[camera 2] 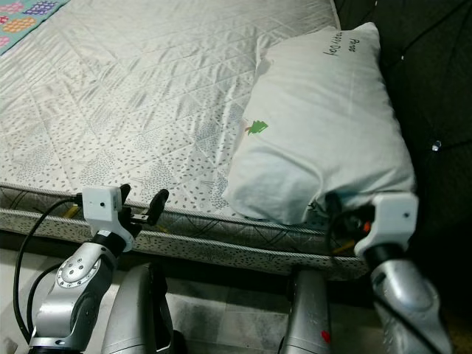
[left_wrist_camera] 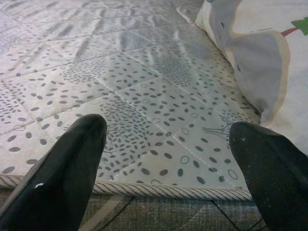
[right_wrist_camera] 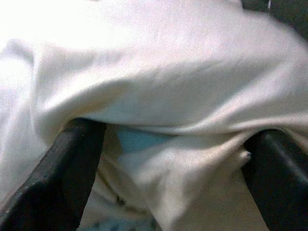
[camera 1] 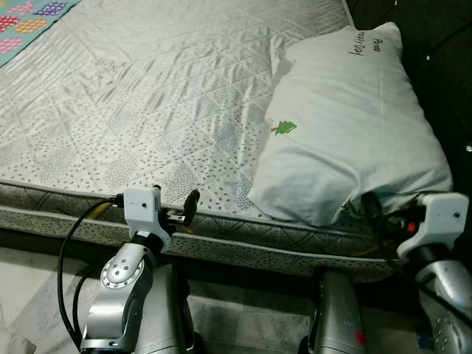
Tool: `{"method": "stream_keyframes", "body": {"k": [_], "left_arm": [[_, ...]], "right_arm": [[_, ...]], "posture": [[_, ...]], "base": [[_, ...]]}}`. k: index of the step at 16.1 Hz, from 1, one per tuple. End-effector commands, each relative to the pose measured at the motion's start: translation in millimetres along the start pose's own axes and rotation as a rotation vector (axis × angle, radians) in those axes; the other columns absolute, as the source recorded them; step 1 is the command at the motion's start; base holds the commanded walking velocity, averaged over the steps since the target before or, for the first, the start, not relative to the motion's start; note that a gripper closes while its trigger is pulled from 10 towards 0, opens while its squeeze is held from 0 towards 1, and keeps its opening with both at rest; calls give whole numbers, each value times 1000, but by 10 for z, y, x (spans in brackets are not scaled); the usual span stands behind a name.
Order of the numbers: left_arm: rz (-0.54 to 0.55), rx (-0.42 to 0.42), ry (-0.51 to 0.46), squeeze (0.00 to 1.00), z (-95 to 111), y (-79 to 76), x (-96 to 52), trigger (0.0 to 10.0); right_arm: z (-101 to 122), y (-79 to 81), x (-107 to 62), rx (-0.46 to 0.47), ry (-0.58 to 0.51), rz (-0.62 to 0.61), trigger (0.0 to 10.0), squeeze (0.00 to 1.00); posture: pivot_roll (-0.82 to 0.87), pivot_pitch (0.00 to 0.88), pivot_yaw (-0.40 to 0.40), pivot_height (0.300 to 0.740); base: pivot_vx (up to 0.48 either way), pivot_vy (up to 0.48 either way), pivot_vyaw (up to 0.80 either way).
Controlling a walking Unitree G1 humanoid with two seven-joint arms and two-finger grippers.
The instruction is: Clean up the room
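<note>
White cotton pillow [camera 1: 346, 125] lay on the quilted grey mattress [camera 1: 147, 96], right gripper [right_wrist_camera: 168, 168] spread open against its corner, left gripper [left_wrist_camera: 168, 154] released; next move: clamp

A white pillow [camera 1: 346, 125] lies on the quilted, leaf-patterned mattress [camera 1: 147, 110], right side.

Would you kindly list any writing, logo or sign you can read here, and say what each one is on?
Handwriting-style dark text on the far corner of the white pillow: two short lines, too small and tilted to read.
Small green tree motif with a red mark on the pillow's left side: a picture, no words.
Patterned mattress: no text.
</note>
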State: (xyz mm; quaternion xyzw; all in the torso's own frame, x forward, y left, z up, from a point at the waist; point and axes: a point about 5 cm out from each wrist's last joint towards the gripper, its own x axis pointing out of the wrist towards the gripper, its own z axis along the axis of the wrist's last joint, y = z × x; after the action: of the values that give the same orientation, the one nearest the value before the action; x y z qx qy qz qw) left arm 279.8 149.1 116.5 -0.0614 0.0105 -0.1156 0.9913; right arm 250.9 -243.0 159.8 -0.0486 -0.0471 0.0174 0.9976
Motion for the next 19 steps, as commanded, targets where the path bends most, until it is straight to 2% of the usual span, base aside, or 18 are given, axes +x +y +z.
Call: {"method": "stream_keyframes", "body": {"k": [1,5,7,9,10,12,14,15,17,19], "left_arm": [[8,4,4,0,7,20,-20,10000],[14,7,3,0,22,42,-20,10000],[23,8,8,0,13,60,-33,10000],[27,9,8,0,15,63,-33,10000],[28,9,9,0,15,67,-33,10000],[23,11,11,0,15,63,-33,10000],[23,12,13,0,13,66,-33,10000],[26,14,17,0,9,85,-35,10000],[28,16,18,0,8,97,-36,10000],[33,24,27,0,-11,99,-22,10000]], "right_arm": [[187,-37,22,-15,-71,6,10000,1000],[474,-215,204,-28,-165,-77,10000,1000],[540,-268,247,-29,-184,-100,10000,1000],[582,-271,275,13,-191,-106,10000,1000],[587,-218,285,8,-184,-51,10000,1000],[413,-115,201,-29,-91,136,10000,1000],[336,-131,114,-42,-54,220,10000,1000],[348,-268,59,-82,-63,201,10000,1000],[391,-375,26,-106,-73,169,10000,1000],[554,-593,17,-158,-125,70,10000,1000]], "posture": [[-31,130,42,493],[-23,128,43,493],[-22,128,42,493],[-21,128,41,493],[-24,130,41,493],[-22,131,41,493],[-22,133,41,493],[-33,138,43,493],[-39,140,46,493],[-52,143,57,493]], "base": [[0,0,0],[0,0,0],[0,0,0],[0,0,0],[0,0,0],[0,0,0],[0,0,0],[0,0,0],[0,0,0],[0,0,0]]}}
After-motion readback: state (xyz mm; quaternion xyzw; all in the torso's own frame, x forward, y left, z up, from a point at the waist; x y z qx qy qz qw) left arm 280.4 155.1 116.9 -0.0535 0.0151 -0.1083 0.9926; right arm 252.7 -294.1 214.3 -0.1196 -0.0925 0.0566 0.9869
